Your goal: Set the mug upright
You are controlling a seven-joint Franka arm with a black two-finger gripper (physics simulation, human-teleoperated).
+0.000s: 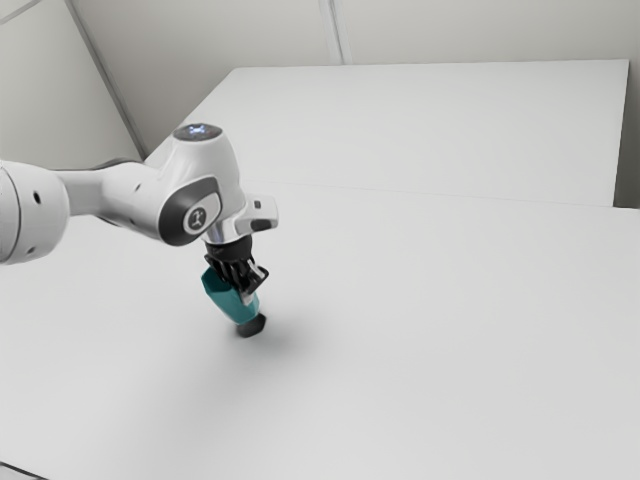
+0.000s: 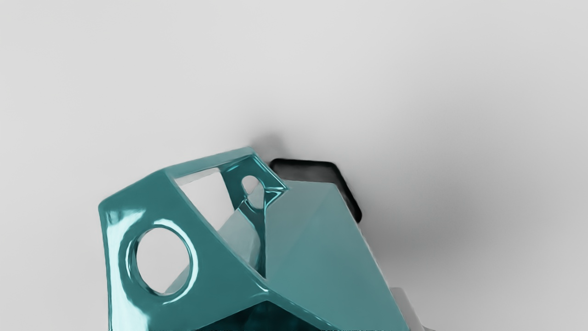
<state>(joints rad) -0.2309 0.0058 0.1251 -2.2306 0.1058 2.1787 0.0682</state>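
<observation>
The teal mug (image 1: pixel 232 299) with a dark base is tilted in the exterior view, its base low toward that view's right and its open end raised toward the left. My gripper (image 1: pixel 248 285) is shut on its side. In the wrist view the mug (image 2: pixel 312 234) shows its handle-like frame with round holes, and the black base (image 2: pixel 303 170) lies beyond the teal body. One grey fingertip (image 2: pixel 405 305) of the gripper shows beside the mug; the other is hidden. Whether the base touches the table cannot be told.
The white table (image 1: pixel 420 330) spreads around the mug, with a soft shadow beneath it. A pale wall (image 1: pixel 480 30) stands behind the table's far edge. The arm reaches in from the exterior view's left.
</observation>
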